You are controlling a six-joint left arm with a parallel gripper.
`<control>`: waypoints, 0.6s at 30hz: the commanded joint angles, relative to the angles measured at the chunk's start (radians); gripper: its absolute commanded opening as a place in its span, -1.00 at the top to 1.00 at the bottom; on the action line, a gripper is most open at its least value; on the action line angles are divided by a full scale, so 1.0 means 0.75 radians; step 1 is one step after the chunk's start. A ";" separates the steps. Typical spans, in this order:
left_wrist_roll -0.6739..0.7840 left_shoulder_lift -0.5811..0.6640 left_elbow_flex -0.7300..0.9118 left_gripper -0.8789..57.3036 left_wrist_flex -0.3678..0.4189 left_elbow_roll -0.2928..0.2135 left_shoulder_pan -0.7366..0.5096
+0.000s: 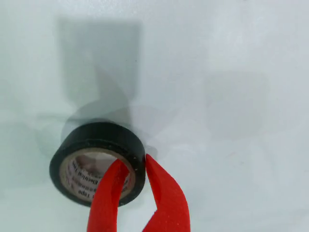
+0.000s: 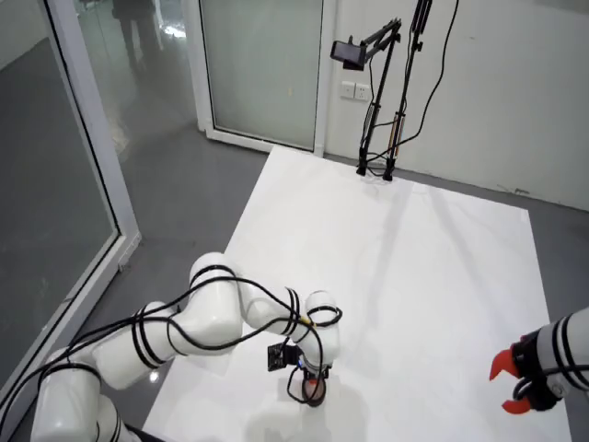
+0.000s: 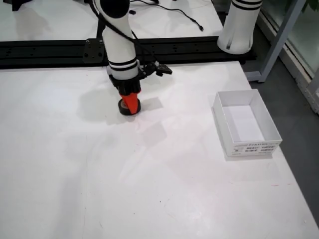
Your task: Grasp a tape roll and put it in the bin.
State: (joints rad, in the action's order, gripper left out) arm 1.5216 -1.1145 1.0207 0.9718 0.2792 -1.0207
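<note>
- Wrist view: The black electrical tape roll with a pale cardboard core (image 1: 96, 162) lies flat on the white tabletop (image 1: 231, 96). The red two-fingered end effector (image 1: 137, 166) straddles the roll's wall at its near-right rim: one finger sits inside the core, the other just outside the black band. The jaws stand narrow, with only the wall between them. Whether the pads already press on the wall cannot be told. Risk: the hold covers only a short arc of the rim, so the roll may pivot or hang tilted on lifting, and may slip free if the clamping force is low.
- Overhead room view: The white arm reaches down to the tape roll (image 2: 311, 390) near the tabletop's (image 2: 396, 276) near edge. The end effector (image 2: 313, 378) is largely hidden by the wrist, so jaw spacing is unreadable here. A second arm with red fingers (image 2: 508, 379) stands at the right edge, well apart. Risk: the black cable looped around the wrist could snag during a long sweep.
- Front view: The end effector (image 3: 130, 102) points straight down onto the tape roll (image 3: 127, 107). The open white cardboard bin (image 3: 249, 144) stands well apart, toward this view's right. Risk: the long carry gives a weak grip time to fail, and an early release, or one too close to the bin's wall, would drop the roll outside or on the rim.
</note>
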 commanded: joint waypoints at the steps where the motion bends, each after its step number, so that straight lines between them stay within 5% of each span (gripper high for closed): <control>1: -0.002 0.240 0.048 0.99 0.203 -0.004 0.034; 10: -0.004 0.517 0.216 0.99 0.355 -0.010 0.160; 18: -0.004 0.666 0.359 0.99 0.367 -0.027 0.332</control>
State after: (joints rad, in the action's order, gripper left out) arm 1.5203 -0.8750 1.1082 1.1377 0.2733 -0.9547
